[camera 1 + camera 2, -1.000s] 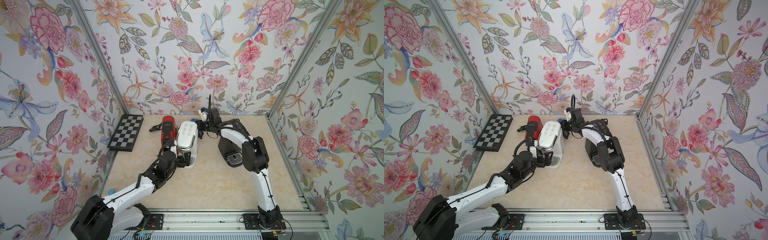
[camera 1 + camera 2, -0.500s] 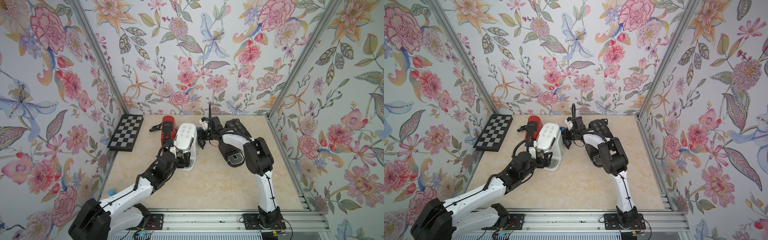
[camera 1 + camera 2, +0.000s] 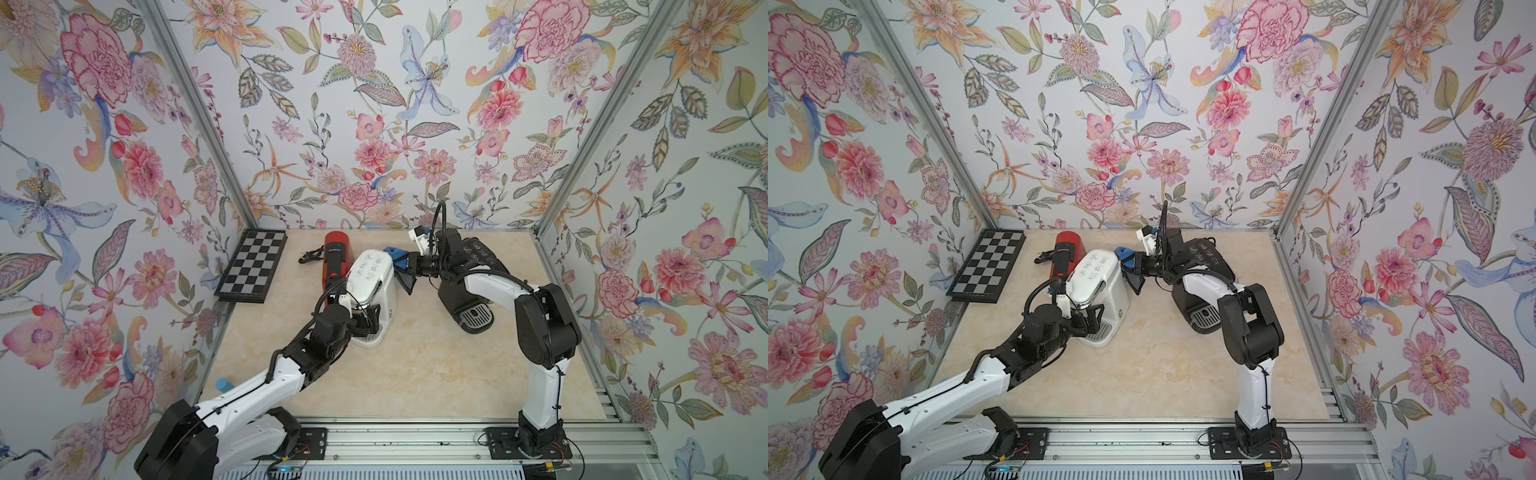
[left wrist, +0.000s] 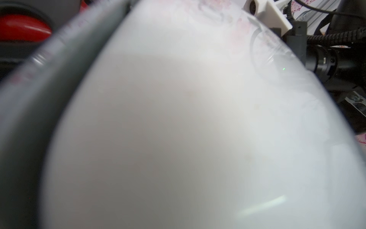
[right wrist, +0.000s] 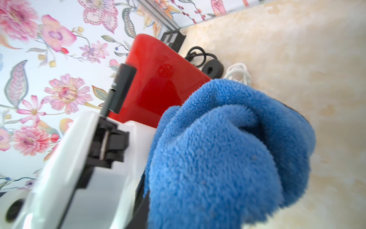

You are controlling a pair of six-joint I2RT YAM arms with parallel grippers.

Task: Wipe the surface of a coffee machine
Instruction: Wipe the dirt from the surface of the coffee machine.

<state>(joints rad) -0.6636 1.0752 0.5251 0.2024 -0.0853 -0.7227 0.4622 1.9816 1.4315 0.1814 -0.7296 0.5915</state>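
The white coffee machine (image 3: 372,274) (image 3: 1096,274) stands mid-table; up close its body fills the left wrist view (image 4: 178,119). My right gripper (image 3: 409,266) (image 3: 1138,266) is shut on a blue cloth (image 3: 395,255) (image 5: 227,148). It presses that cloth against the machine's upper right side, and a dark flap hangs below. The cloth hides the right gripper's fingers in the right wrist view. My left gripper (image 3: 368,322) (image 3: 1090,318) sits at the machine's front under its head, jaws spread wide. Whether they press on it I cannot tell.
A red coffee machine (image 3: 334,257) stands just behind and left of the white one, with a black cable (image 3: 311,254) beside it. A black coffee machine (image 3: 473,307) stands to the right, under my right arm. A chessboard (image 3: 253,266) lies by the left wall.
My right gripper has carried the cloth from the machine's top rear edge to its right side. The left arm has hardly moved.
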